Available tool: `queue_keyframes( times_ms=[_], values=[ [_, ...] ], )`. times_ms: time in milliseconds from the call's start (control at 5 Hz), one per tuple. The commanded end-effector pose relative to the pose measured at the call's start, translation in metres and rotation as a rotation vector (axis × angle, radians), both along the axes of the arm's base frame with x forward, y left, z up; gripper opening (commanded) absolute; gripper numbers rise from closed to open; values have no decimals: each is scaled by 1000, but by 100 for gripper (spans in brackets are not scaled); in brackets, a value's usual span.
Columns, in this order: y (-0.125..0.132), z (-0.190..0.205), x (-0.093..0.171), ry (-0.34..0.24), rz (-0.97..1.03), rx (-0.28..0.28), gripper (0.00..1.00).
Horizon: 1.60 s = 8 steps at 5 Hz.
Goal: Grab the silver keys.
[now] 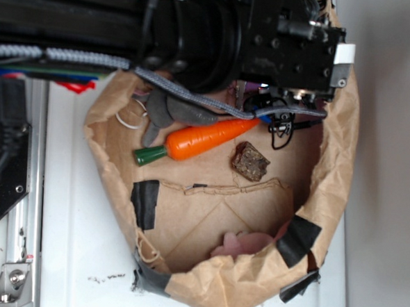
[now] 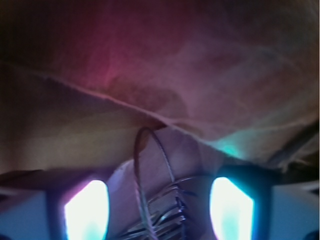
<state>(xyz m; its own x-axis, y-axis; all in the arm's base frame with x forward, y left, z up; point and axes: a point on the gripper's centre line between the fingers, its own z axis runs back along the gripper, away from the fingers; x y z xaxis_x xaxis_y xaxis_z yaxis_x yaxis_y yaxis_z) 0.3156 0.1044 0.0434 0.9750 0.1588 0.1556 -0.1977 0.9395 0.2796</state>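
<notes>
The silver keys [image 1: 282, 129] lie by the far right wall of the brown paper bag [image 1: 333, 168], their thin wire ring poking out from under the arm. My gripper [image 1: 286, 106] is right over them, its fingertips hidden by the black wrist. The wrist view puts the keys [image 2: 167, 212] and their wire loop between my two glowing fingers [image 2: 85, 210], with a gap on each side. The jaws stand wide apart and touch nothing, so the gripper is open.
An orange carrot [image 1: 199, 140] with a green stem lies left of the keys. Behind it is a grey plush toy [image 1: 167, 113] with a white ring [image 1: 128, 118]. A brown block [image 1: 250, 162] sits just below the keys, a pink item [image 1: 244, 245] near the bag's front wall.
</notes>
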Motion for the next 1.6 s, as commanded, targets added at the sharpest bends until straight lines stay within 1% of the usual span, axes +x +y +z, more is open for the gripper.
queue_keyframes(
  times_ms=[0,400,1400],
  values=[
    [12,28,12,-91,12,26,0],
    [11,27,13,-85,10,36,0],
    [7,34,4,-101,-12,32,0]
  ],
)
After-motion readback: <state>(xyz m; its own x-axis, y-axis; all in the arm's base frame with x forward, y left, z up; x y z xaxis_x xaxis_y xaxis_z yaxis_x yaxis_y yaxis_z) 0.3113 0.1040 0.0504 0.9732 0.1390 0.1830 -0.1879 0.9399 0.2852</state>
